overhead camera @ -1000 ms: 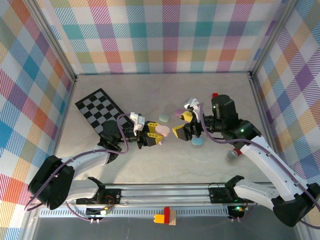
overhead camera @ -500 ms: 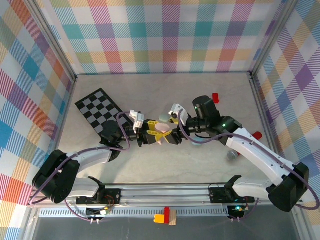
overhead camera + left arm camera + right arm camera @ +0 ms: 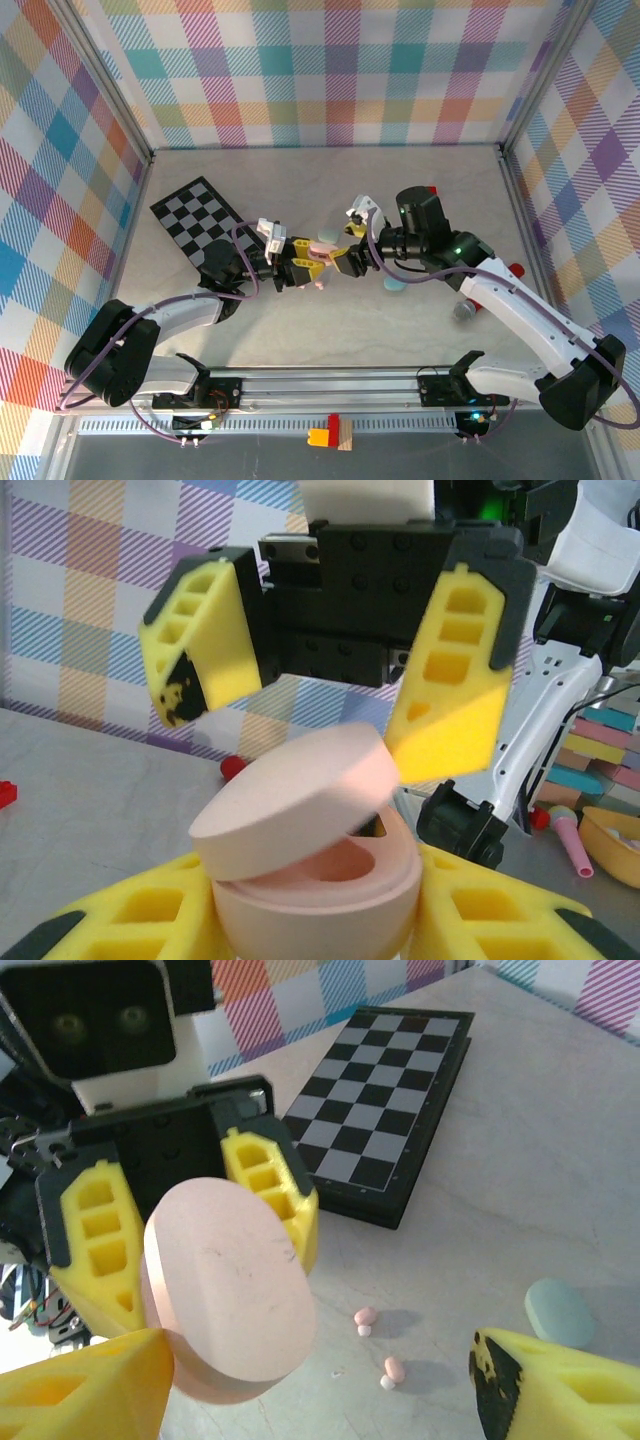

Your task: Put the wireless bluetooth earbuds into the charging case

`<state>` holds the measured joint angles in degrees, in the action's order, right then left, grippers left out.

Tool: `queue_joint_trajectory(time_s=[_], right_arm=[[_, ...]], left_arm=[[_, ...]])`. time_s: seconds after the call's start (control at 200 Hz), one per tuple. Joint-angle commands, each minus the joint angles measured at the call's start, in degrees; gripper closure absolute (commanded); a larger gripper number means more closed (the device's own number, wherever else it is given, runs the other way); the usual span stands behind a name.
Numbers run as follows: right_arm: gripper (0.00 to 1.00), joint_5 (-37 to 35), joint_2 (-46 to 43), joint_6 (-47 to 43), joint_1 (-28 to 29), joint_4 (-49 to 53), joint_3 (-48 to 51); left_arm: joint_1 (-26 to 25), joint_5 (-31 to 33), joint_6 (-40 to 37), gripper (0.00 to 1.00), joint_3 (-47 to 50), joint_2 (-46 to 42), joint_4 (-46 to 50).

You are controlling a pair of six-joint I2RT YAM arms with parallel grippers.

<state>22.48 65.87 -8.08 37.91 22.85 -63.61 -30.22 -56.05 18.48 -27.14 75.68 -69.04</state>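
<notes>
— From above: how far along?
— Early. The left claw (image 3: 305,268) pinches the pink case (image 3: 322,250) mid-table; the right claw (image 3: 348,248) is spread just beside it.
— Left wrist?
— Its lid (image 3: 290,805) is ajar, and the hollow looks empty.
— Right wrist?
— Two pink earbuds (image 3: 365,1317) lie loose on the table (image 3: 480,1210), well off its edges. Neither is in; picking and seating remain.

— In the left wrist view, the bottom edge cuts off the pink case (image 3: 315,905) and the fingers (image 3: 120,925) of our left gripper (image 3: 310,268). The tilted lid (image 3: 290,800) hides part of the hollow from us.
— From the right wrist, the lid faces us and hides the base.
— We cannot tell the shape of the two pink earbuds (image 3: 365,1316): too small.
— From above, our right arm (image 3: 470,270) covers part of the light blue case (image 3: 395,287).
</notes>
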Motion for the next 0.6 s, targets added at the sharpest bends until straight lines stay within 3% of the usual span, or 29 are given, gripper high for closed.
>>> queue_joint_trajectory(time_s=[0.0, 0.15, 0.33, 0.545, 0.595], right_arm=[[0.24, -2.7, -0.1, 3.9, -1.0, -2.1, -2.0], [0.31, 0.6, 1.5, 3.9, -1.2, -1.5, -3.1], [0.48, 8.7, 3.7, 3.0, -1.1, -0.5, -4.6], [0.59, 12.5, 6.5, -0.3, -1.0, -0.4, -5.6], [0.66, 12.8, 7.1, -0.7, -1.0, -0.4, -5.8]], left_arm=[[0.0, -2.9, 0.2, 0.61, 0.0, -1.2, -3.5], [0.0, -3.1, 0.8, 0.61, 0.1, -1.9, -3.4], [0.0, -3.6, 1.7, 0.61, -0.4, -2.2, -3.6], [0.0, -3.8, 2.7, 0.61, -0.8, -2.2, -4.3], [0.0, -3.7, 2.7, 0.61, -0.7, -2.2, -4.3]])
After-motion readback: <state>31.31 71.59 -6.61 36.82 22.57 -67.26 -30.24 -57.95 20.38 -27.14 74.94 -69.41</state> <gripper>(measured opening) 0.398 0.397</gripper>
